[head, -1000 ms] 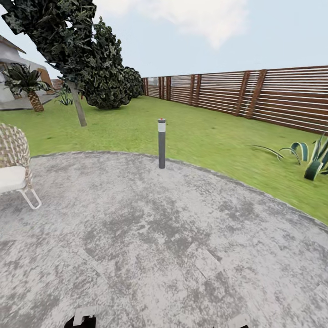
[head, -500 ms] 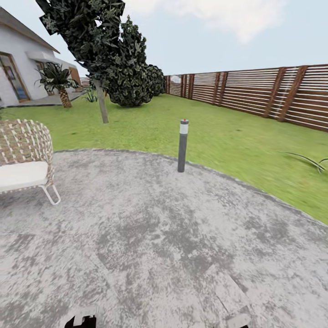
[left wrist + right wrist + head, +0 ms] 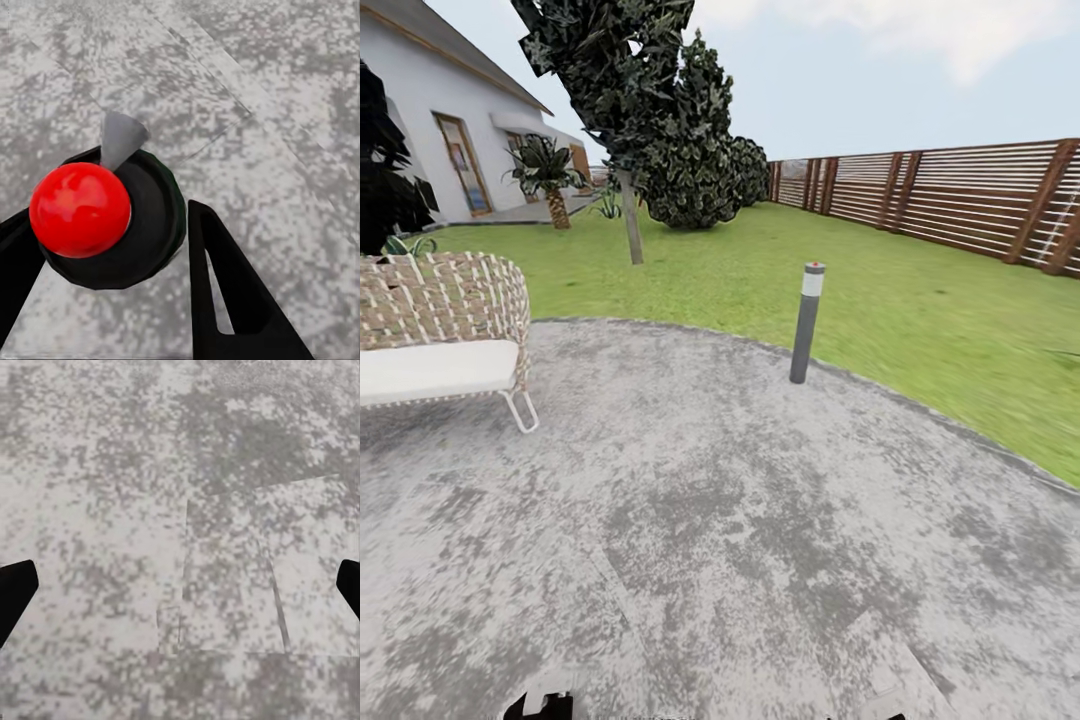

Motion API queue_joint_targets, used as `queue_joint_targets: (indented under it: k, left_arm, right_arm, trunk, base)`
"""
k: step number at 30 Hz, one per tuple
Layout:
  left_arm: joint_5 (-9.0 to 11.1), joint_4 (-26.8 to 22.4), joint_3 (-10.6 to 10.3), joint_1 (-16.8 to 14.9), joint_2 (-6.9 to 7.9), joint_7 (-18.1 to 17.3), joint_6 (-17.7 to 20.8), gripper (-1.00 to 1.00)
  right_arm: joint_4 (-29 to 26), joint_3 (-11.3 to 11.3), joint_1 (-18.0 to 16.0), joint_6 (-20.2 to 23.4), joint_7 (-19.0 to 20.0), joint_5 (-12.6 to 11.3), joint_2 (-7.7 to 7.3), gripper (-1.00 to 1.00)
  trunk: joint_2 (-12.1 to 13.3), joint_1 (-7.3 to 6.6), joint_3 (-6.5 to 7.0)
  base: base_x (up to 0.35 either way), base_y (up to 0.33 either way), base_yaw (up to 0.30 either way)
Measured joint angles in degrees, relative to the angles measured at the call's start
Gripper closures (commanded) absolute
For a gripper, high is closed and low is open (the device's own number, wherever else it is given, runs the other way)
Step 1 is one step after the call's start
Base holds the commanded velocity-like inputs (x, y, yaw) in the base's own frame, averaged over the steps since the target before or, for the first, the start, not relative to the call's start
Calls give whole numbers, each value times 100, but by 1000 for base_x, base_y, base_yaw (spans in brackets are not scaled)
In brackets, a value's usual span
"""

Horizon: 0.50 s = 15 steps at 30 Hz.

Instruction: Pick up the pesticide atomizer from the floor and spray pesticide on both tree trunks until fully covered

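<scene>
The pesticide atomizer point(image 3: 112, 225), a dark round bottle with a red ball top and a grey nozzle, sits between the black fingers of my left gripper point(image 3: 112, 217), which is shut on it above the grey paving. My right gripper point(image 3: 182, 585) is open, its two dark fingertips far apart with only paving between them. In the head view a tree point(image 3: 625, 70) with a dark-green crown and a bare, leaning grey trunk point(image 3: 631, 230) stands on the garden lawn point(image 3: 920, 320) beyond the paved circle. Small parts of both arms show at the bottom edge of the head view.
A short grey lamp post point(image 3: 806, 322) stands at the edge of the paved circle point(image 3: 690, 520). A wicker chair point(image 3: 445, 330) with a white cushion is at the left. A brown slat fence point(image 3: 960, 195) bounds the right; a white house point(image 3: 440, 140) and a palm point(image 3: 548, 180) lie far left.
The whole head view has swung left: the house and chair have come further into the picture, and the lamp post, tree and fence sit further right. Nothing on the ground has moved.
</scene>
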Motion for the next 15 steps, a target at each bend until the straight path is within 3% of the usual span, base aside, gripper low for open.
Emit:
queue_joint_targets:
  k: [9,15]
  left_arm:
    - [5,1,-1,1,-1,-2,-11,100]
    - [8,8,1,1,-1,1,-8,100]
  right_arm:
    - [0,-4,0,0,0,1,0,-100]
    - [0,0,0,0,0,8,0,-100]
  trunk:
    - [0,0,-37]
    - [0,-3,-62]
  base:
    - [13,0,274]
    - [246,0,274]
